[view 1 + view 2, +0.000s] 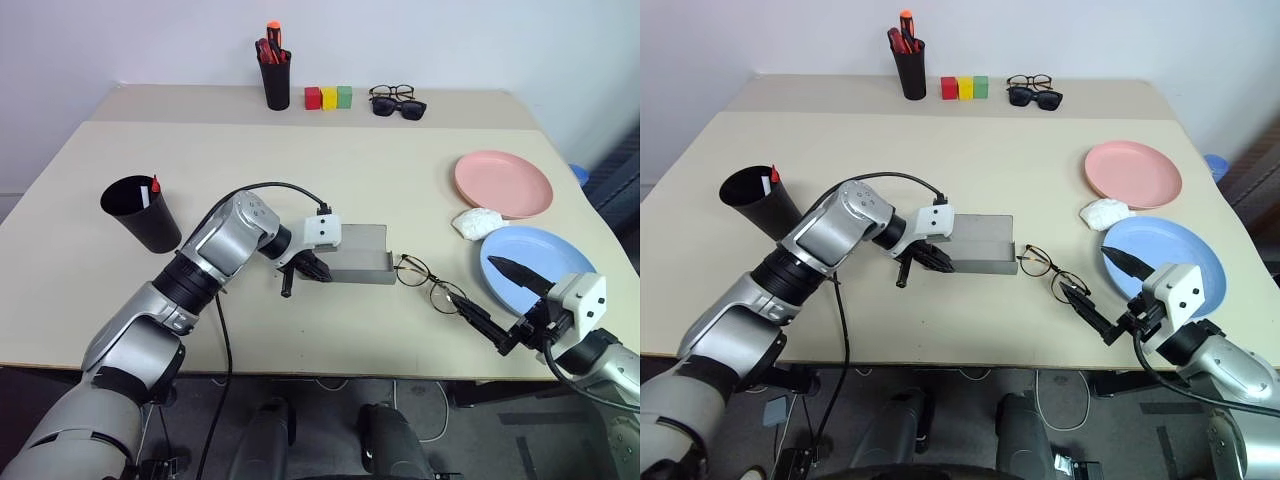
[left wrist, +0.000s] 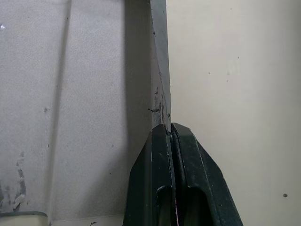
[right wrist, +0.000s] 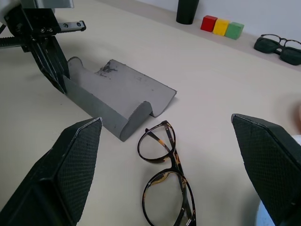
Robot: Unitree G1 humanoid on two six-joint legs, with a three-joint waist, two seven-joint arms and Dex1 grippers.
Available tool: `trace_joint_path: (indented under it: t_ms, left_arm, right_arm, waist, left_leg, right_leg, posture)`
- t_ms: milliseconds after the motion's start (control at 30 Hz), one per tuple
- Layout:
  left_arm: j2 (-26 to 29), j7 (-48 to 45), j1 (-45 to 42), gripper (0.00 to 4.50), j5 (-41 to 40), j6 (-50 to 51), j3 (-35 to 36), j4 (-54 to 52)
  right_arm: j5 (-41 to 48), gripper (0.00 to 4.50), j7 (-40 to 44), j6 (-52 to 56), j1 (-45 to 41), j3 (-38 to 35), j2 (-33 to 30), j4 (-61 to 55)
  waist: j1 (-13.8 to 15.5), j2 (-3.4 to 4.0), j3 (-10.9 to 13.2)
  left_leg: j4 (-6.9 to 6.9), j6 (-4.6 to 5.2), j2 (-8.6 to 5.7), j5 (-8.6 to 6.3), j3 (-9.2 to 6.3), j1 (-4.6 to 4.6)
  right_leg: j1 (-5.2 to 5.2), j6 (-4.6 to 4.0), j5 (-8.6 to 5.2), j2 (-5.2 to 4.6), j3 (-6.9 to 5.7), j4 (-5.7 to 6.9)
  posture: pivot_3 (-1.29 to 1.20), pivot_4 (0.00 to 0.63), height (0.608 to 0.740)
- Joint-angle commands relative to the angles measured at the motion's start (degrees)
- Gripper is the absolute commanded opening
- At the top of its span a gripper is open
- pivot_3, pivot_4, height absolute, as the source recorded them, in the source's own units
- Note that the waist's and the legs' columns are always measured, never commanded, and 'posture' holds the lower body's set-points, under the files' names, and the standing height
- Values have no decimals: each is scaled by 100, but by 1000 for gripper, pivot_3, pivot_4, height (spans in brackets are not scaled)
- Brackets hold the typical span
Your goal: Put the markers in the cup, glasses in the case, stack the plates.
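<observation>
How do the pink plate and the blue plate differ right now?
The pink plate is salmon and sits farther back on the table; the blue plate is light blue and nearer the robot. The right hand hangs partly over the blue plate; nothing overlaps the pink plate. Both are round, shallow, similar-sized, unstacked.

1. Illumination: bright, even and diffuse over the beige table [image 1: 330, 170]; appears to fall from above.
2. Shadows: soft and short. A faint shadow lies under the pink plate [image 1: 503, 183], another beside the black cup [image 1: 141, 212].
3. Glare: none strong; mild sheen on the left arm's silver shell [image 1: 232, 232].
4. Sharpness, head views: crisp across the table; no motion blur.
5. Left wrist view: the left gripper [image 2: 171, 134] close up, dark and soft-edged; the grey case [image 2: 94, 94] shows grain and scuffs.
6. Right wrist view: near fingers [image 3: 70, 165] large and slightly soft; the glasses [image 3: 164, 183] sharp.
</observation>
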Motion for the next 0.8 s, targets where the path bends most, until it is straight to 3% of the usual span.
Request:
trace_joint_path:
  t_ms: [33, 133, 300, 500, 567, 700, 800]
  left_arm:
    - [14, 69, -116, 47, 20, 98, 149, -259]
    - [23, 151, -50, 919, 31, 144, 145, -344]
    - [-7, 252, -23, 3419, -104, 395, 253, -543]
    - [218, 287, 242, 3419, -609, 668, 799, -1370]
    - [-26, 832, 632, 3419, -1009, 302, 1633, -1724]
    - [351, 807, 1464, 3419, -1426, -219, 2336, -2498]
    - [690, 541, 1988, 3419, -2126, 155, 2749, -2982]
  right_arm:
    - [72, 4500, 17, -60, -90, -130, -58, -172]
    - [60, 4500, 56, -27, -190, -59, -95, -124]
    - [126, 4500, 154, 456, -321, 74, -332, -23]
    - [144, 4500, 512, 836, -697, 547, -547, 351]
    - [27, 4500, 682, 768, -973, 757, -542, 711]
    - [-201, 4500, 975, 590, -1610, 1182, -444, 1493]
    - [-375, 4500, 1190, 411, -2010, 1446, -372, 2101]
  waist:
    - [0, 0, 0]
    - [3, 0, 0]
    - [4, 0, 0]
    - [-26, 0, 0]
    - [-42, 3, 0]
    - [-107, 4, -1]
    - [-133, 4, -1]
  left_leg:
    - [0, 0, 0, 0, 0, 0]
    - [0, 0, 0, 0, 0, 0]
    - [0, 0, 0, 0, 0, 0]
    - [0, 0, 1, 0, -1, 0]
    - [-2, 0, 2, 0, 0, 3]
    - [-4, 0, 4, 0, 1, 12]
    - [-7, 0, 3, 0, 2, 19]
  right_leg:
    - [0, 0, 0, 0, 0, 0]
    - [0, 0, 0, 0, 0, 0]
    - [0, 0, 0, 0, 0, 0]
    - [0, -1, 0, 0, 0, 0]
    - [0, -1, 1, 0, 0, 0]
    - [4, -2, 1, 0, 0, 3]
    - [8, -2, 2, 0, 1, 5]
  posture:
    - [0, 150, 740]
    - [0, 150, 740]
    - [0, 150, 740]
    - [0, 150, 740]
    - [0, 150, 740]
    - [0, 150, 740]
    - [0, 150, 740]
